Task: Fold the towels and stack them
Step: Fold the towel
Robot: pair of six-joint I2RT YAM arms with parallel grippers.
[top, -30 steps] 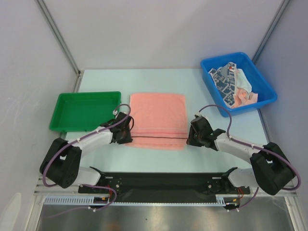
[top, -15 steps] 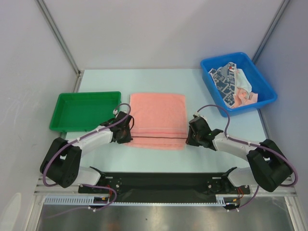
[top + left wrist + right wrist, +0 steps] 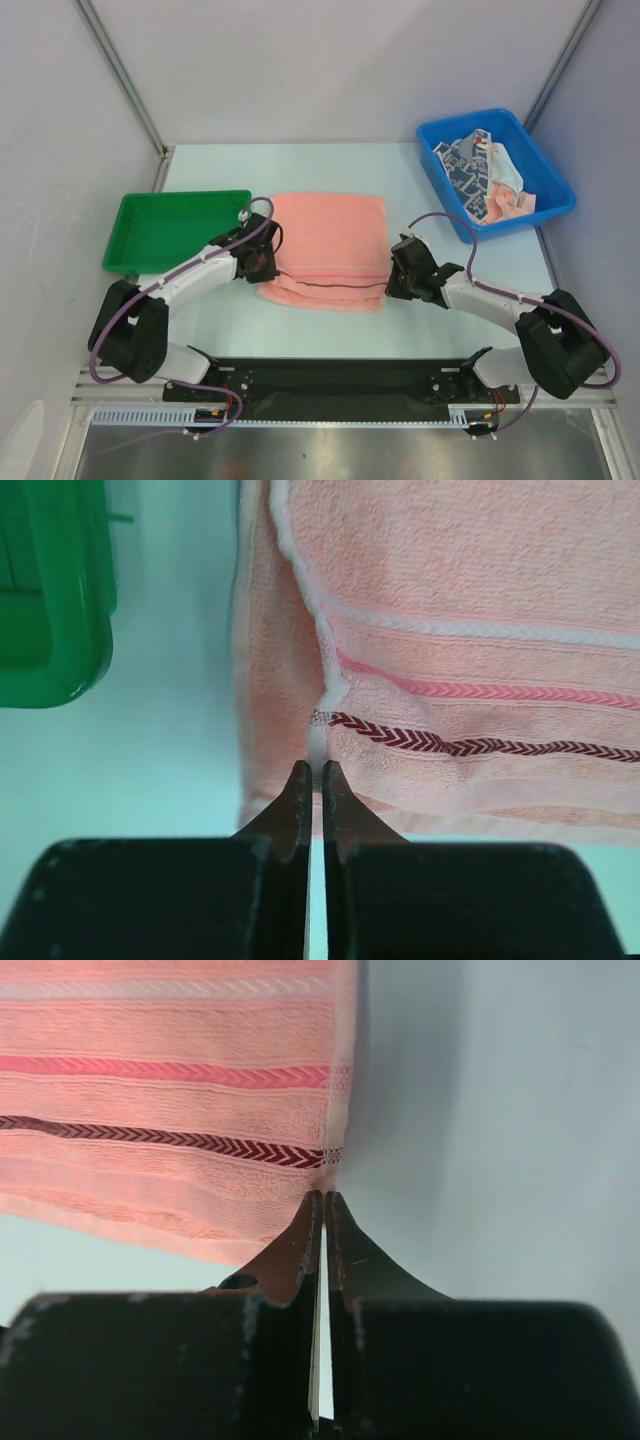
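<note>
Salmon-pink, maroon-chevron-striped towel (image 3: 330,235); green tray (image 3: 170,235)

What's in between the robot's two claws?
The pink towel: its near, striped edge runs from the left gripper to the right gripper, each pinching one end. The top view shows it best.

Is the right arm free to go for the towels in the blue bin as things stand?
Probably not yet: the right tool is shut on the pink towel. The way to the blue bin looks open.
</note>
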